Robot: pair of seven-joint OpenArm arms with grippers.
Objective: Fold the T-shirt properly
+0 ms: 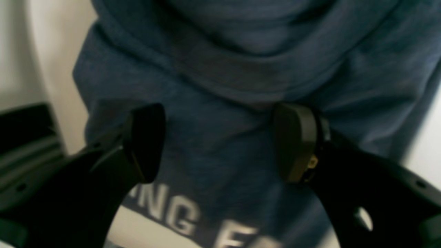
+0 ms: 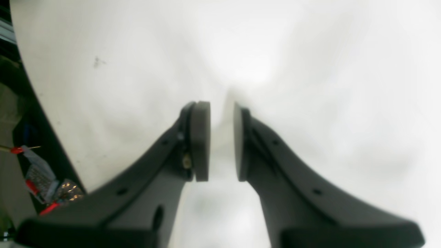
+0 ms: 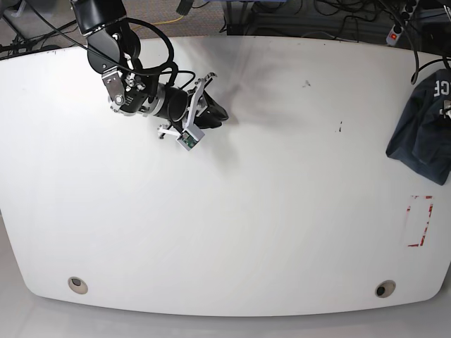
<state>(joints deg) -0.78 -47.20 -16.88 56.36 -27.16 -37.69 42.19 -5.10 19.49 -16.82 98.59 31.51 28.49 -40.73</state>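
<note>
The T-shirt (image 3: 421, 134) is slate-blue and lies bunched in a heap at the table's right edge, partly cut off by the base view. In the left wrist view the T-shirt (image 1: 241, 69) fills the frame, with folds and part of its white lettering (image 1: 172, 213) showing. My left gripper (image 1: 220, 143) hangs just above the cloth with its jaws wide apart and nothing between them. My right gripper (image 3: 215, 113) is far away at the table's back left. In the right wrist view it (image 2: 220, 141) is over the bare white table, empty, with only a narrow slit between the jaws.
The white table (image 3: 225, 211) has a red tape rectangle (image 3: 421, 220) near its right edge, below the shirt. Two round holes (image 3: 77, 284) (image 3: 384, 289) sit near the front edge. Cables and a power strip (image 3: 398, 32) lie behind the table. The table's edge (image 2: 41, 113) runs beside my right gripper.
</note>
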